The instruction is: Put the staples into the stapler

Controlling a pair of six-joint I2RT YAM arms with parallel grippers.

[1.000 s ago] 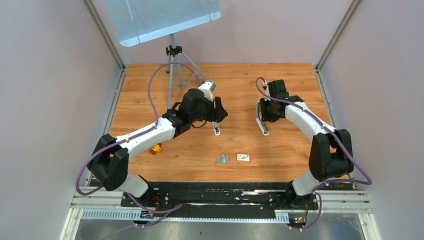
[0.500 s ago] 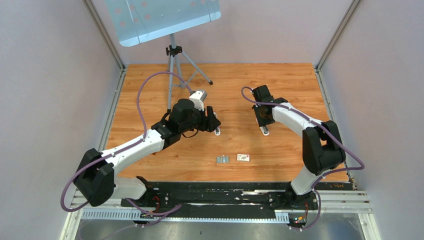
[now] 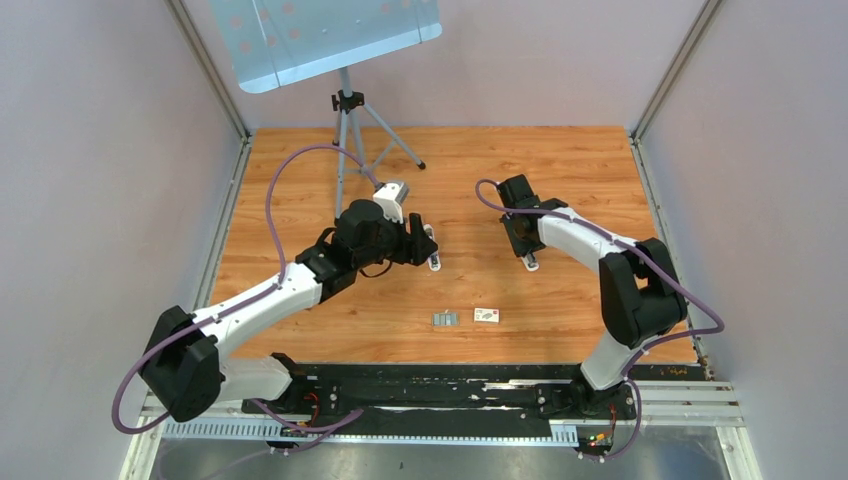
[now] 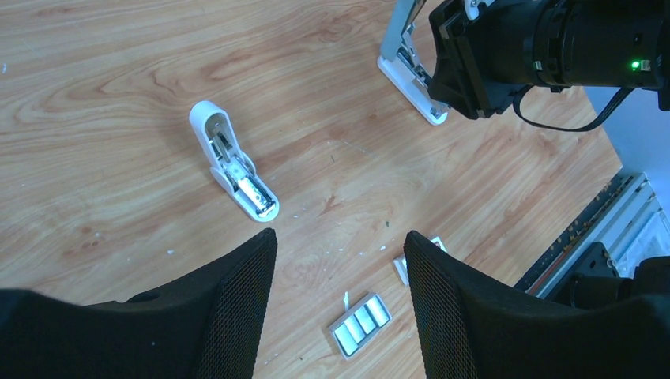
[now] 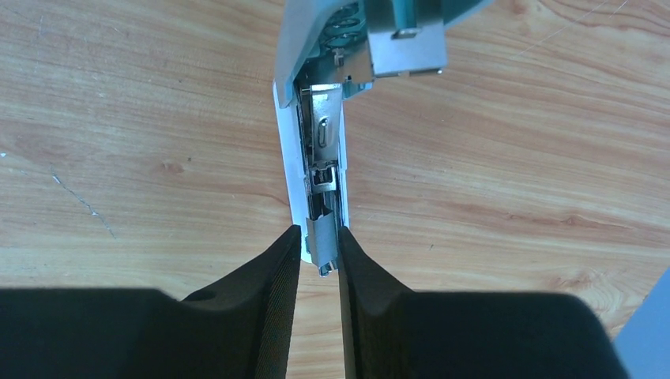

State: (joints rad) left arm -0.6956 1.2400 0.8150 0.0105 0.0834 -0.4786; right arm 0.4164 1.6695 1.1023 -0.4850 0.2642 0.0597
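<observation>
A: How does the left gripper stand?

B: Jaws spread wide above the wooden table, nothing between them; in the left wrist view its mesh-faced fingers frame the grey staple block on the wood far below; beyond their tips a white stapler part lies flat, metal insides up, touching neither finger.

A: And the staple block?

B: Flat on the table towards its near edge, between the two arms, free of both grippers; a grey block ridged in three segments; just to its right lies a small white box, apart from it.

A: The right gripper?

B: At a grey staple strip over the narrow end of the open stapler, one finger on each side; the stapler's metal channel lies bare; its lid is swung up at the top of the right wrist view; the base appears to rest on the wood.
</observation>
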